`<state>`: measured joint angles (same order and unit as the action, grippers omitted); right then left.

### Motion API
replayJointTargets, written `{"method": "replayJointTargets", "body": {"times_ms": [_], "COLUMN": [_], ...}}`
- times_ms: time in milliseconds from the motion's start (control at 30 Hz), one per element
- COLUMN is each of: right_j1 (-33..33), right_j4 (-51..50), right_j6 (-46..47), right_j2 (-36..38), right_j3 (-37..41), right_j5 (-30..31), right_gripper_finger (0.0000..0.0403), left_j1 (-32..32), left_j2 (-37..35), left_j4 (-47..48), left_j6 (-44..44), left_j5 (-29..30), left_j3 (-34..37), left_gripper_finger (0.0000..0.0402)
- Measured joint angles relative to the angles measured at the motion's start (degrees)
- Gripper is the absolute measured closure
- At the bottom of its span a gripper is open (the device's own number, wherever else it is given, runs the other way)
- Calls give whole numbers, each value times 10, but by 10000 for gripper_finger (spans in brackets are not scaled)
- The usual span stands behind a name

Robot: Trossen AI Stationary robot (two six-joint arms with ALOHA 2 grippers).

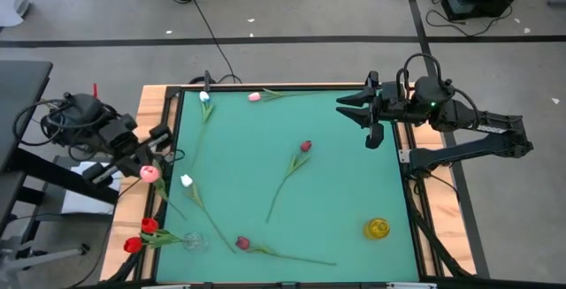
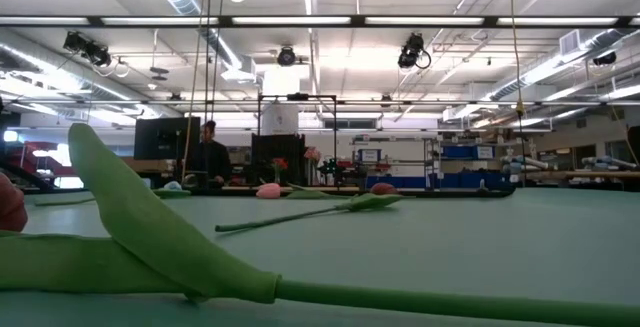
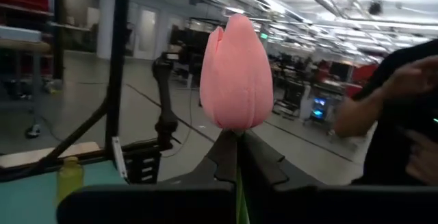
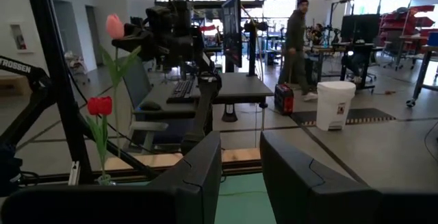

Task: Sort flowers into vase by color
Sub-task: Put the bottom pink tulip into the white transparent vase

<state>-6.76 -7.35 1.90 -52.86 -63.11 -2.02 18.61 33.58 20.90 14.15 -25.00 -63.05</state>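
Your left gripper point(image 1: 152, 167) is right at the table's left edge, fingers pinched on the stem of a pink tulip point(image 1: 149, 173), and in its wrist view that head point(image 3: 235, 73) stands straight up out of the closed fingers. So the stem's long axis runs roughly vertical, already the way it should enter a vase.

Just beside and toward the near corner, the clear vase point(image 1: 194, 242) holds two red tulips point(image 1: 140, 235). That's the relation to watch: the vase lies a short way toward the front from your held flower.

Farther out, loose tulips point(image 1: 290, 171) lie flat across the green mat point(image 1: 345, 183), and the yellow vase point(image 1: 378, 228) sits near the front right.

Your right gripper point(image 1: 354, 108) hovers over the far right edge, fingers spread, holding nothing.
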Motion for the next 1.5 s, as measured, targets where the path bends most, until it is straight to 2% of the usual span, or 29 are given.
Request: {"method": "replayJointTargets", "body": {"times_ms": [133,300,467,600,900,1100,1333,1500], "right_j1": [0,0,0,0,0,0,0,0], "right_j4": [0,0,0,0,0,0,0,0], "right_j6": [0,0,0,0,0,0,0,0], "right_j2": [0,0,0,0,0,0,0,0], "right_j3": [0,0,0,0,0,0,0,0], "right_j5": [0,0,0,0,0,0,0,0], "right_gripper_finger": [291,291,291,291,291,291,291,291], "left_j1": [0,0,6,17,41,58,85,93], "left_j2": [0,-12,-13,-10,-10,-11,-15,-15], "left_j4": [25,33,-66,-143,-148,-159,-241,-248], "left_j6": [-4,-18,-4,1,43,38,63,53], "left_j5": [-42,-47,-47,-47,-47,-31,-16,-16], "left_j3": [3,53,112,134,140,144,218,242], "left_gripper_finger": [392,392,392,392,393,393,393,393]}}
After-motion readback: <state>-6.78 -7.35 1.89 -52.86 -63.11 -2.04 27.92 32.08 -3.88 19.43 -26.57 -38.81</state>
